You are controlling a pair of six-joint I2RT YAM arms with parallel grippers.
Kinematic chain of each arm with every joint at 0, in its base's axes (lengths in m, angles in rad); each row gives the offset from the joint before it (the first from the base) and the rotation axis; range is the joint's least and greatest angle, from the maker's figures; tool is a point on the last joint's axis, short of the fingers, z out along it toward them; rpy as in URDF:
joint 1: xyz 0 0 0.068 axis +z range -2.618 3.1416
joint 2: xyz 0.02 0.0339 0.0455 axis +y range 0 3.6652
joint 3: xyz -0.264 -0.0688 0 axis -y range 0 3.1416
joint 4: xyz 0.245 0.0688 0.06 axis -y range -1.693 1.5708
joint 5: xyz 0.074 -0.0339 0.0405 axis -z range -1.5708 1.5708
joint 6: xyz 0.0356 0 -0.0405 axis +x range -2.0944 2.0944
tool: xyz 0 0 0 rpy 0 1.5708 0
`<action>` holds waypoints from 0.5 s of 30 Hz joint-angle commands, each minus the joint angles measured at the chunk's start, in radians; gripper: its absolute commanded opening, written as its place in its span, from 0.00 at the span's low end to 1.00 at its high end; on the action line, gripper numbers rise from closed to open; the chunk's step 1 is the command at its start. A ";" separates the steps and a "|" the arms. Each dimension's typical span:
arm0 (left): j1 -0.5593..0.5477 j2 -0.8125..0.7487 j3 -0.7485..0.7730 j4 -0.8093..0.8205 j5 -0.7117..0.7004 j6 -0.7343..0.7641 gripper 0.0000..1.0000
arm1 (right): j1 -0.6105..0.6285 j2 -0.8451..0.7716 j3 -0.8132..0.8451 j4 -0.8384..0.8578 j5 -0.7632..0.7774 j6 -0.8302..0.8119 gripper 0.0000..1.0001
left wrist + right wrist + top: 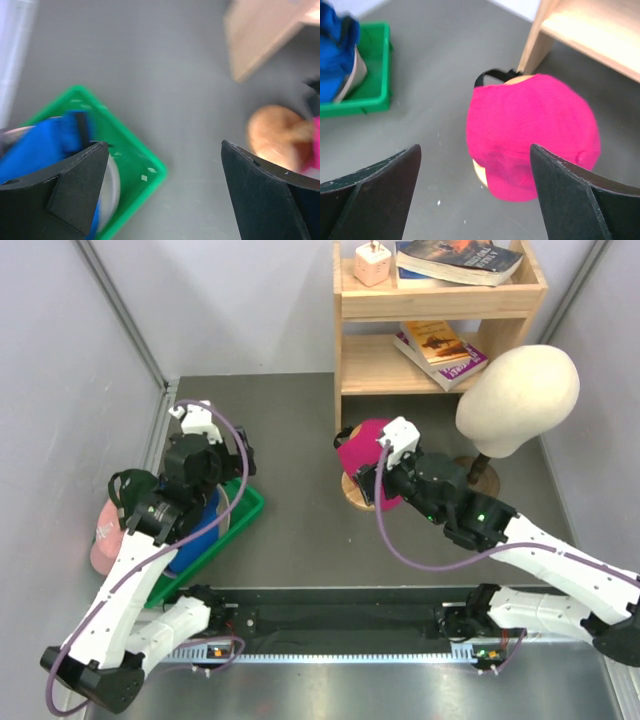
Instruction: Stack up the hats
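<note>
A bright pink hat sits on a round wooden stand in front of the shelf. My right gripper hovers just at its near side, open, nothing between its fingers. A blue hat lies in the green tray. My left gripper hangs above the tray's right corner, open and empty. A pale pink hat lies left of the tray, partly hidden by the left arm.
A cream mannequin head stands on a post at the right. A wooden shelf with books is at the back. Grey walls close in the left and right sides. A black rail runs along the near edge.
</note>
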 commanded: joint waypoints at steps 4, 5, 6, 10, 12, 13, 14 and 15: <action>-0.002 -0.027 -0.023 -0.129 -0.498 0.039 0.99 | 0.000 -0.095 -0.058 0.066 0.117 0.080 0.94; -0.002 -0.025 -0.028 -0.138 -0.562 0.042 0.99 | -0.005 -0.098 -0.064 0.070 0.117 0.086 0.94; -0.002 -0.025 -0.037 -0.141 -0.587 0.054 0.99 | -0.015 -0.106 -0.077 0.080 0.116 0.095 0.94; 0.010 -0.022 -0.087 -0.077 -0.644 0.123 0.98 | -0.038 -0.118 -0.098 0.096 0.085 0.107 0.95; 0.031 0.004 -0.106 -0.038 -0.603 0.140 0.98 | -0.048 -0.124 -0.107 0.103 0.071 0.112 0.95; 0.050 0.019 -0.103 -0.035 -0.587 0.138 0.98 | -0.051 -0.126 -0.110 0.106 0.059 0.114 0.95; 0.064 0.036 -0.103 -0.034 -0.571 0.137 0.98 | -0.052 -0.131 -0.115 0.107 0.054 0.114 0.95; 0.080 0.069 -0.098 -0.026 -0.561 0.137 0.98 | -0.054 -0.132 -0.117 0.110 0.048 0.115 0.95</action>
